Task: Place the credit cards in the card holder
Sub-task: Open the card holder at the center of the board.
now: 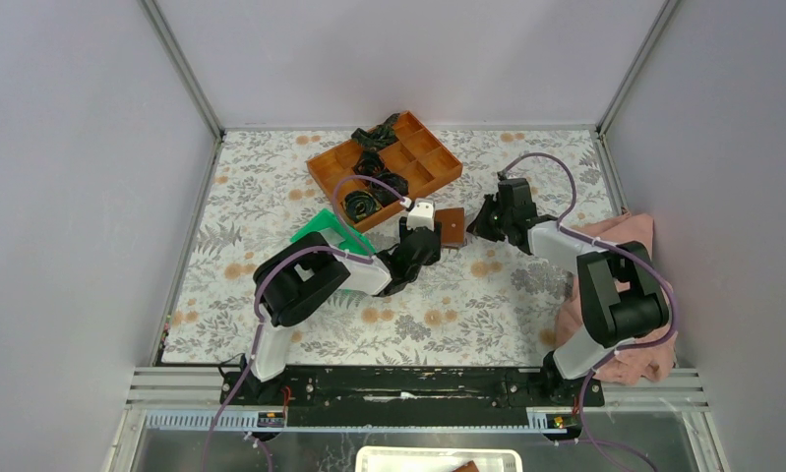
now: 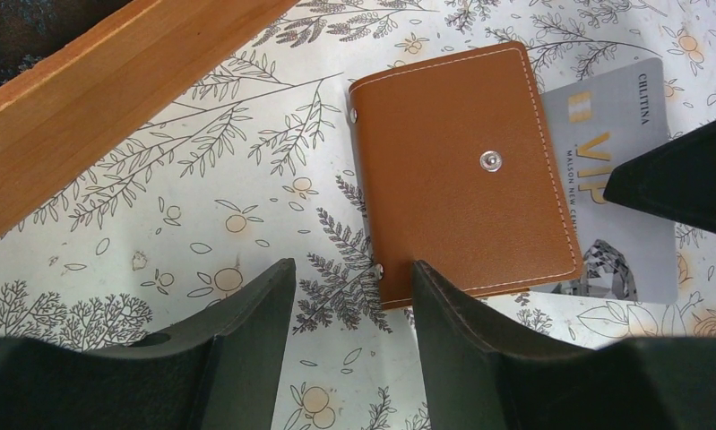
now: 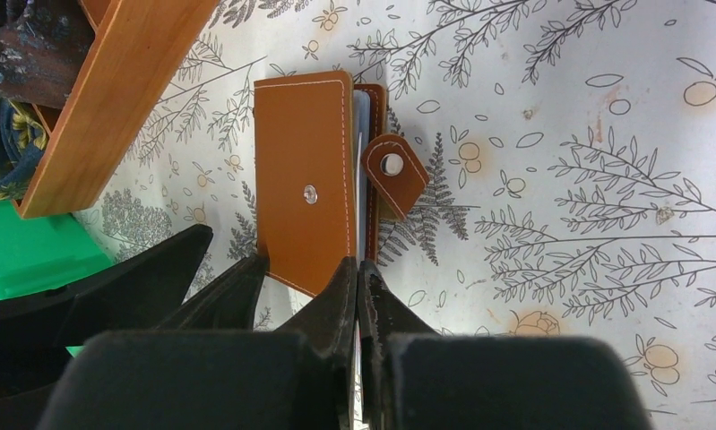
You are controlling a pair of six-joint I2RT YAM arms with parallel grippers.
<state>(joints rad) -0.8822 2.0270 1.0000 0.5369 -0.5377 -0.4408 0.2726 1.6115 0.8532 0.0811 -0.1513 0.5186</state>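
While left jaws gape empty by holder (image 2: 461, 170), right jaws seemingly pinch credit card (image 2: 605, 152)

I see the card holder (image 2: 466, 170) on the table (image 1: 467, 295), a card (image 2: 614, 143) sticking out its side; the compartment tray (image 1: 322, 172) lies just behind, a small tray (image 1: 320, 228) left, a cloth (image 1: 630, 228) well right.

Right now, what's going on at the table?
A silver card sticks partly out of the brown wallet, which lies beside the wooden tray. The right gripper is shut at the card's exposed end; whether it's pinching the card is unclear. The left gripper is open, straddling the wallet's corner.
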